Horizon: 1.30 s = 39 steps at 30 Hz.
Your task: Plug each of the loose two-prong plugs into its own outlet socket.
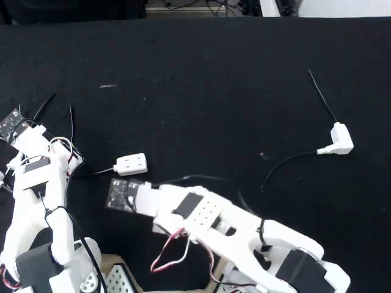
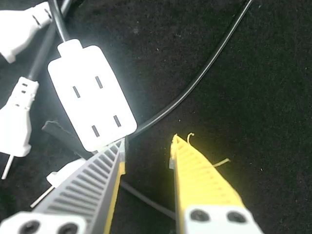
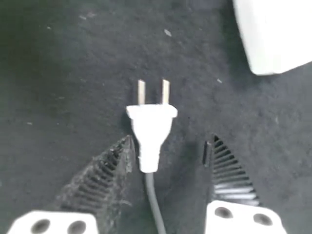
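Black cloth [image 1: 201,91] under everything, the right claw [image 3: 169,141] spread open around a white two-prong plug [image 3: 150,126] lying between its fingers, the left claw [image 2: 148,142] partly closed, just beside a white socket block [image 2: 92,97], and a second plug [image 1: 339,139] at centre right of the overhead frame.

The left gripper [image 2: 148,142] had one grey ribbed finger and one yellow; the right gripper [image 3: 169,140] had black ribbed fingers on white, screwed bases. A white arm [image 1: 244,229] trailed red-and-white wires [image 1: 168,248].
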Each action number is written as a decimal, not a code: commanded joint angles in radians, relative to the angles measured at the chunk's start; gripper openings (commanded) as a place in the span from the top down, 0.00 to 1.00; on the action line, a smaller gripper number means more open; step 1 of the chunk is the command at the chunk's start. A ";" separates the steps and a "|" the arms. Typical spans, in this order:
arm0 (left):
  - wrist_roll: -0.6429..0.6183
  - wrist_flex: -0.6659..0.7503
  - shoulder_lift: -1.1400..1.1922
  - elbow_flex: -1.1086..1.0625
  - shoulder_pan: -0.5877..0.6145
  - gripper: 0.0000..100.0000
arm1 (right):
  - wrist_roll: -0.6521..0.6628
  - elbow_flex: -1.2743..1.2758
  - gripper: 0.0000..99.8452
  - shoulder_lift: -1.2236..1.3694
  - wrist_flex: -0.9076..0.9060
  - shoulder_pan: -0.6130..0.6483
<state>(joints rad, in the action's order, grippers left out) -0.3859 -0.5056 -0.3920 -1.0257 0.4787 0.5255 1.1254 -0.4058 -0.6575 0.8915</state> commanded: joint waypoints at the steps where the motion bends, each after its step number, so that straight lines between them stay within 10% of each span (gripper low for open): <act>1: -0.009 0.012 -0.021 0.047 0.002 0.85 | 0.009 -0.013 0.77 0.004 -0.011 -0.025; 39: -0.009 0.012 -0.023 0.047 0.001 0.85 | 0.009 -0.174 0.77 0.213 -0.092 0.060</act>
<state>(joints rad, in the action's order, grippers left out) -0.3859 -0.5056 -0.3920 -1.0257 0.4787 0.4933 0.9444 -0.2156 -0.7234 0.9191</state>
